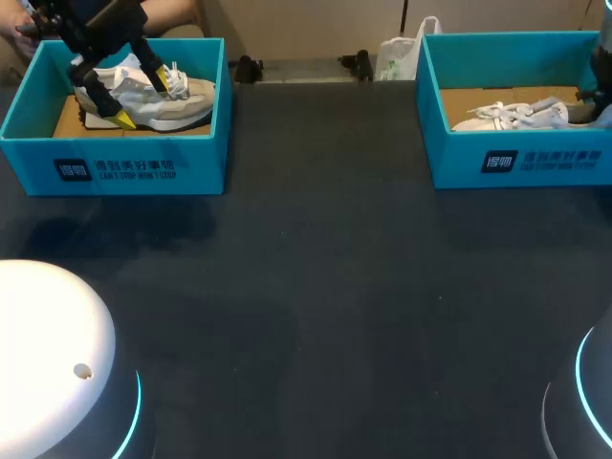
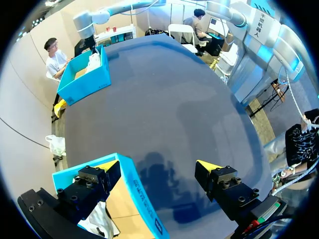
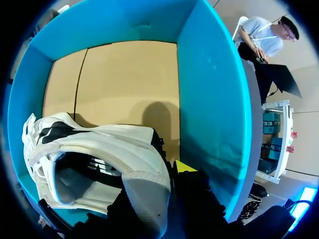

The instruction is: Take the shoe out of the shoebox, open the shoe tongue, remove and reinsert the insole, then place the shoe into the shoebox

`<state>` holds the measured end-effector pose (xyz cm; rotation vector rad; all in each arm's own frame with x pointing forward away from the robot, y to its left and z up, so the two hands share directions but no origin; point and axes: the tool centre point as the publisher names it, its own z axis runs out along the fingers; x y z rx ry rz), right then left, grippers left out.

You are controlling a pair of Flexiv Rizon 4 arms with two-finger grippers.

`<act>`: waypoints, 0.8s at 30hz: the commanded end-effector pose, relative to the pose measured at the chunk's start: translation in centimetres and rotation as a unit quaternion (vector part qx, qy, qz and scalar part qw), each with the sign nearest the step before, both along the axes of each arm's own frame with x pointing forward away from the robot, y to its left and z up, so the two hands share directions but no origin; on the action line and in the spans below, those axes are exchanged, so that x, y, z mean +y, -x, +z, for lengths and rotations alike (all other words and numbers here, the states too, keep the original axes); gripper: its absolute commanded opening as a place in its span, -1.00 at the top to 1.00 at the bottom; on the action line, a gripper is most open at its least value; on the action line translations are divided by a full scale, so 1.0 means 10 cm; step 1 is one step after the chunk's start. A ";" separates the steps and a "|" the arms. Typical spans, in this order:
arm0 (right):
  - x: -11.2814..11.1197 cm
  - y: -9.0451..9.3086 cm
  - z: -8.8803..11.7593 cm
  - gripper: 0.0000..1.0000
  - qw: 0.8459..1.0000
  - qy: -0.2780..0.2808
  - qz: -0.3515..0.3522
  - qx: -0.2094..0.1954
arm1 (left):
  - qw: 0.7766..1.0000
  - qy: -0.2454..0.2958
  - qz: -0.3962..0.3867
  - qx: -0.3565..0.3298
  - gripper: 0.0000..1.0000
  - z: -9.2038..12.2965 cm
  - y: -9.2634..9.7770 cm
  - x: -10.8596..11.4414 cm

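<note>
Both shoes sitting in their shoeboxes, pincers at each one

The left pincer is released and hangs above a wall of the left shoebox. One finger is over the inside, the other is out over the dark surface. The beige shoe lies in that box. The right pincer is down inside the right shoebox, right at the heel of the white shoe. It's clenched on it.
</note>
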<state>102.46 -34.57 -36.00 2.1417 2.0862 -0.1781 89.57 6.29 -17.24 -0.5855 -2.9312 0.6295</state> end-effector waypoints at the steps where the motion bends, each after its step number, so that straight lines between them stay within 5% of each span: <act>1: -0.03 -0.03 -0.08 1.00 1.000 -0.005 0.001 0.001 | 1.000 -0.001 0.000 0.000 -1.00 0.00 0.00 0.00; 17: -0.02 -0.06 -0.27 1.00 1.000 -0.018 0.003 0.005 | 1.000 -0.001 0.000 0.000 -1.00 0.00 0.00 0.00; 22: -0.01 -0.06 -0.26 0.61 1.000 -0.019 0.002 0.008 | 1.000 -0.001 0.000 0.000 -1.00 0.00 0.00 0.00; 24: 0.01 -0.05 -0.25 0.30 1.000 -0.019 0.002 0.009 | 1.000 -0.001 0.000 0.000 -1.00 0.00 0.00 0.00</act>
